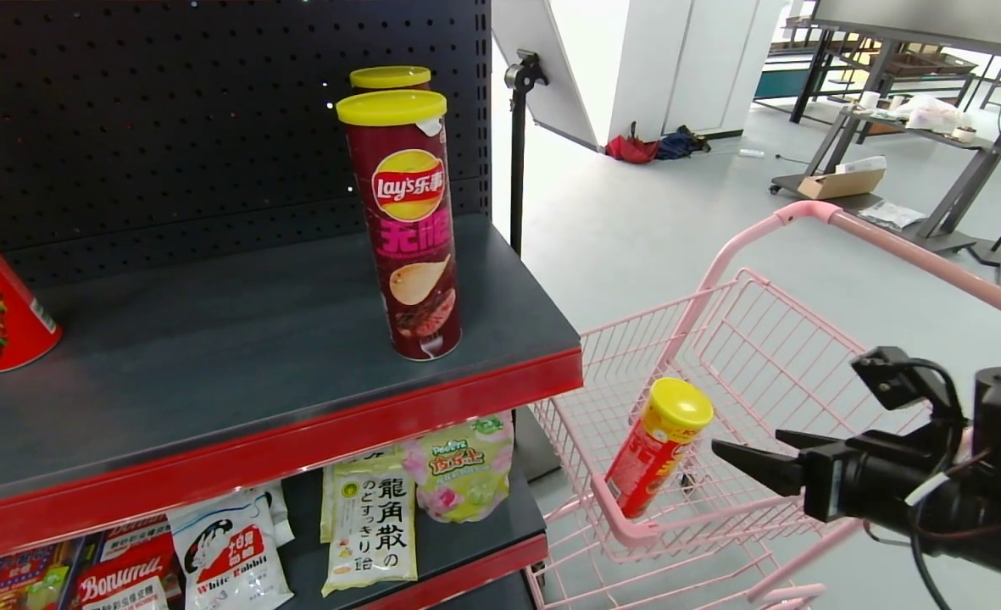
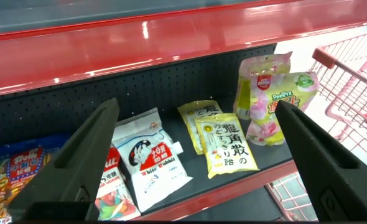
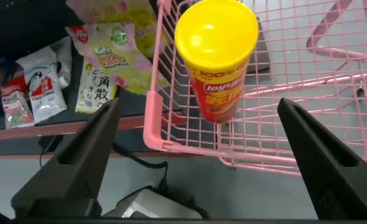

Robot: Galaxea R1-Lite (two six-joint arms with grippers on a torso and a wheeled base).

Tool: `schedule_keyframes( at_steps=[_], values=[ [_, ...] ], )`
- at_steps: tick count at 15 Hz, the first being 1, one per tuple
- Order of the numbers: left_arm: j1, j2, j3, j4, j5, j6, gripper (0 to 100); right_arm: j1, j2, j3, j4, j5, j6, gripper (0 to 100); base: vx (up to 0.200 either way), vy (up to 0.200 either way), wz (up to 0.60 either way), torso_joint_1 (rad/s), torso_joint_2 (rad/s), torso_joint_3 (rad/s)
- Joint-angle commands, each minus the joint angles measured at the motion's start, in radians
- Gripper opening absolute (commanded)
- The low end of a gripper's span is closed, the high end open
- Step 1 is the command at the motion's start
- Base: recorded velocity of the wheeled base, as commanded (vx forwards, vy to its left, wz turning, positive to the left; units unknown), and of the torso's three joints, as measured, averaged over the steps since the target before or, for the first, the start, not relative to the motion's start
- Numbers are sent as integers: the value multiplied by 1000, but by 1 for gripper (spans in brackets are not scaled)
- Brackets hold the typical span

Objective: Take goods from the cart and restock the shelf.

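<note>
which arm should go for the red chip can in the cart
Right. The right hand hangs open just beside the pink cart, with the red chip can lined up between its fingers in its wrist view. The left hand, also open, faces the snack bags on the lower shelf instead.

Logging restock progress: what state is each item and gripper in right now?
Red can: leaning in the pink cart, lid on, ungripped.
Maroon can: upright on the top shelf, lid on.
Can behind it: upright, lid on.
Snack bags: lying on the lower shelf.
Right gripper: open, near the red can.
Left gripper: open, facing the snack bags.
</note>
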Motion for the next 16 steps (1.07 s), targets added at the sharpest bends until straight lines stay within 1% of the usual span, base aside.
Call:
schedule_keyframes(
  at_steps=[1, 3, 8, 10, 13, 16],
  values=[
    [1, 1, 0, 0, 0, 0, 100, 28, 229, 2, -109, 2, 0, 100, 0, 0, 0, 0, 0, 0],
    [1, 1, 0, 0, 0, 0, 100, 28, 318, -2, -187, 0, 0, 100, 0, 0, 0, 0, 0, 0],
    [1, 1, 0, 0, 0, 1, 100, 26, 473, -53, -308, -7, -4, 100, 0, 0, 0, 0, 0, 0],
    [1, 1, 0, 0, 0, 3, 100, 26, 510, -87, -336, -12, -4, 100, 0, 0, 0, 0, 0, 0],
    [1, 1, 0, -2, 2, 4, 100, 31, 551, -127, -339, -41, -3, 100, 0, 0, 0, 0, 0, 0],
    [1, 1, 0, -2, 3, 6, 100, 40, 565, -147, -344, -49, -1, 100, 0, 0, 0, 0, 0, 0]
  ],
)
